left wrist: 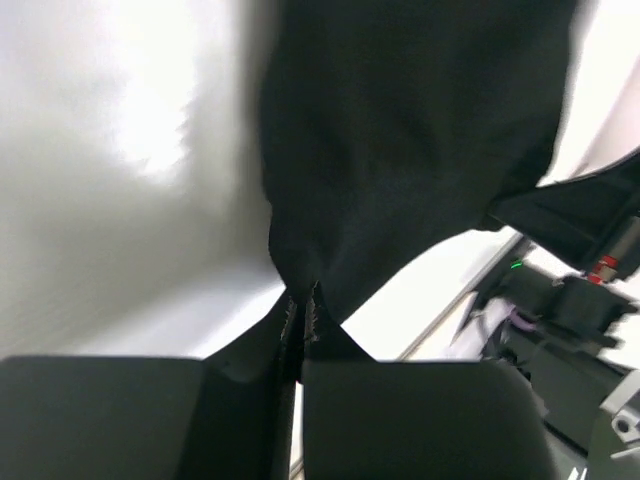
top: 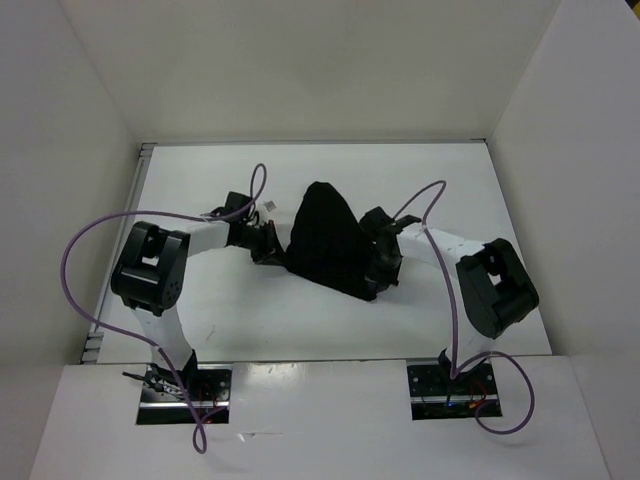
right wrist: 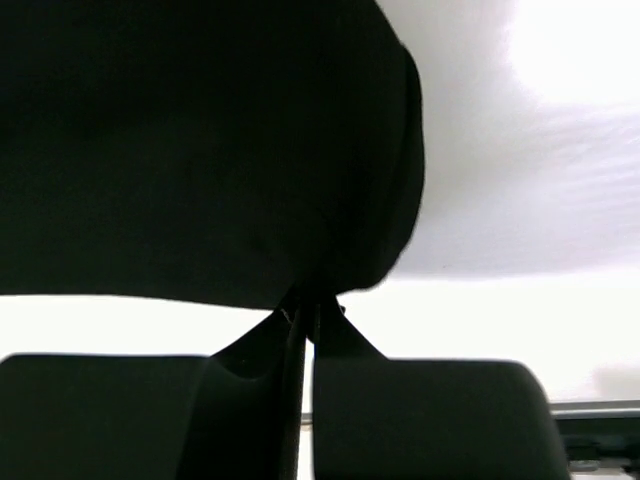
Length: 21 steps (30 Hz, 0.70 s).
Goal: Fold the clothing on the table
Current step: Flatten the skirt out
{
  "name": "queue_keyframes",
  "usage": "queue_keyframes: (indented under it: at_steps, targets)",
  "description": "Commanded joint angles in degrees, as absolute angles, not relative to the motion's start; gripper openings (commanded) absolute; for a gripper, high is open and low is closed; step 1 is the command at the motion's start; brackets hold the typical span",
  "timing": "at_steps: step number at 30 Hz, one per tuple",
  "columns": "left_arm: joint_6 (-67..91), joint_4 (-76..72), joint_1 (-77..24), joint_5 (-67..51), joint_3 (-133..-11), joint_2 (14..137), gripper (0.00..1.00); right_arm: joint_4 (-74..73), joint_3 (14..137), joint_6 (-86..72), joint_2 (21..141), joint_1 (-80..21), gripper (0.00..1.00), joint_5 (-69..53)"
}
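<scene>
The black clothing [top: 328, 240] lies stretched between my two grippers, mostly on the white table [top: 200, 180], narrowing to a peak at its far end. On its left edge my left gripper [top: 276, 250] is shut on the fabric; the left wrist view shows the clothing [left wrist: 400, 130] running up from the pinched tips of the left gripper [left wrist: 302, 295]. At the garment's right edge sits my right gripper [top: 378, 262], also shut on it. In the right wrist view the clothing [right wrist: 200, 140] fills the upper left above the closed right gripper [right wrist: 312, 305].
White walls close in the table at the back and both sides. A small white tag [top: 269, 205] sits near the left wrist. Purple cables [top: 75, 260] loop off both arms. The right arm [left wrist: 570, 300] shows at the right of the left wrist view.
</scene>
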<state>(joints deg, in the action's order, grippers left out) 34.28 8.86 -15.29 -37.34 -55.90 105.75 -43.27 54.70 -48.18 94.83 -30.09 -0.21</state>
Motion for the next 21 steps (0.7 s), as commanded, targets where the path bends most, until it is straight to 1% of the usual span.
queue_keyframes:
  at_steps: [1, 2, 4, 5, 7, 8, 10, 11, 12, 14, 15, 17, 19, 21]
  targets:
    - [32.70, 11.15, -12.92, -40.69, -64.58, 98.98, 0.00, -45.77, 63.52, -44.22, 89.48, -26.99, 0.00, 6.06]
    - [32.17, 11.86, -12.31, -40.69, -66.95, 98.09, 0.00, -46.66, 68.59, -41.77, 88.95, -26.37, 0.00, 6.76]
    - [32.17, 11.87, -11.69, -40.69, -73.87, 97.38, 0.00, -48.07, 74.06, -39.04, 89.64, -23.84, 0.00, 7.99]
    - [33.13, 11.87, -10.47, -42.26, -76.44, 97.38, 0.00, -48.08, 79.40, -37.63, 90.43, -22.77, 0.00, 8.00]
    - [34.80, 11.08, -9.41, -44.02, -82.41, 101.06, 0.00, -48.08, 85.40, -34.20, 93.42, -19.79, 0.00, 8.52]
    - [35.41, 11.07, -9.40, -45.86, -88.97, 102.12, 0.00, -48.08, 92.04, -33.23, 94.38, -18.99, 0.00, 9.31]
    - [35.95, 11.07, -8.00, -46.41, -95.85, 104.58, 0.00, -48.78, 98.84, -30.95, 97.02, -16.71, 0.00, 10.72]
    - [35.95, 11.77, -8.00, -46.41, -99.54, 105.11, 0.00, -49.65, 105.23, -30.24, 97.64, -16.09, 0.00, 10.72]
    - [35.95, 13.43, -7.48, -46.41, -106.28, 105.81, 0.00, -50.27, 108.08, -29.02, 98.52, -15.56, 0.00, 10.72]
    - [35.16, 15.20, -6.94, -46.93, -111.25, 105.82, 0.00, -50.80, 114.74, -28.48, 98.53, -14.77, 0.00, 10.72]
    - [34.55, 16.42, -6.42, -46.93, -113.62, 105.82, 0.00, -50.80, 116.09, -27.61, 99.05, -14.77, 0.00, 10.72]
    - [34.54, 16.44, -5.71, -47.54, -113.64, 104.52, 0.00, -52.29, 117.94, -26.81, 99.05, -14.24, 0.00, 9.93]
    - [34.54, 15.91, -4.58, -48.69, -110.67, 102.58, 0.00, -52.82, 117.95, -26.19, 98.27, -14.24, 0.00, 9.23]
    - [34.02, 14.24, -4.57, -49.22, -104.26, 98.54, 0.00, -52.82, 112.01, -25.66, 94.95, -14.24, 0.00, 8.44]
